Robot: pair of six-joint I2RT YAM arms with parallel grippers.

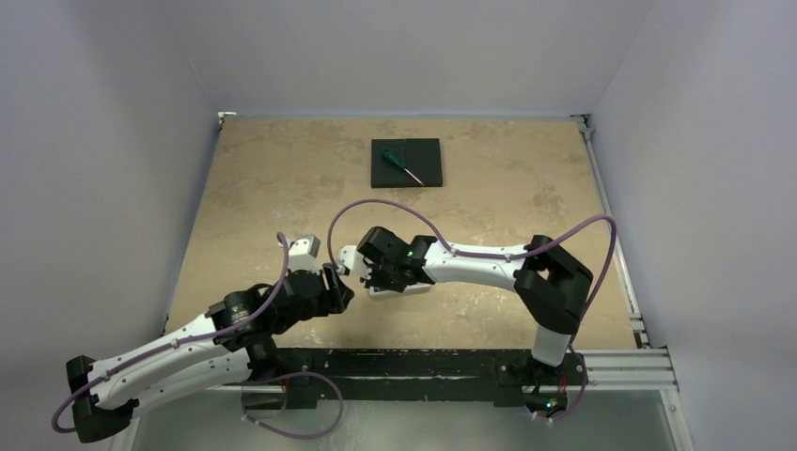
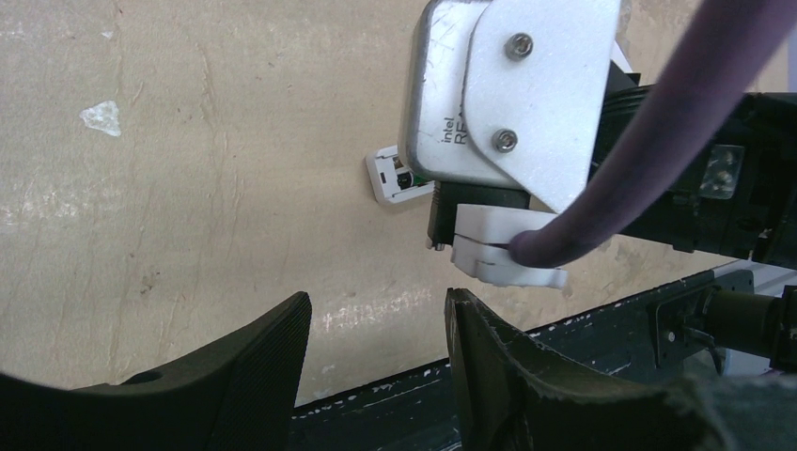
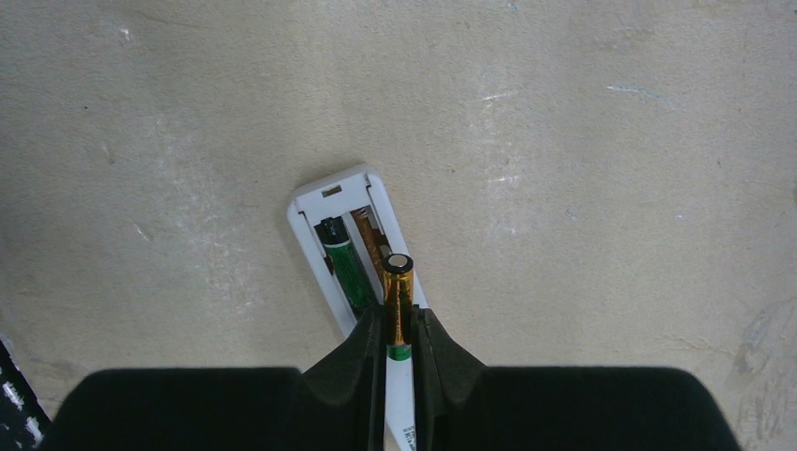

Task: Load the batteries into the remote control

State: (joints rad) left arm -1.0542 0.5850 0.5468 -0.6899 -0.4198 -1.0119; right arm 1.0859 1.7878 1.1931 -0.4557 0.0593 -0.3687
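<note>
The white remote control (image 3: 324,202) lies back up on the table with its battery bay open. One green and dark battery (image 3: 346,268) sits in the bay's left slot. My right gripper (image 3: 398,324) is shut on a goldish battery (image 3: 398,282), held lengthwise just over the empty right slot. In the top view the right gripper (image 1: 371,272) hovers over the remote (image 1: 404,289). My left gripper (image 1: 338,289) is just left of it, open and empty (image 2: 376,348). In the left wrist view the remote's end (image 2: 387,178) shows under the right wrist's camera housing (image 2: 507,85).
A black square pad (image 1: 406,163) with a green-handled screwdriver (image 1: 404,165) lies at the back middle of the table. The table's dark front rail (image 1: 414,362) runs just in front of both grippers. Purple cables loop over both arms.
</note>
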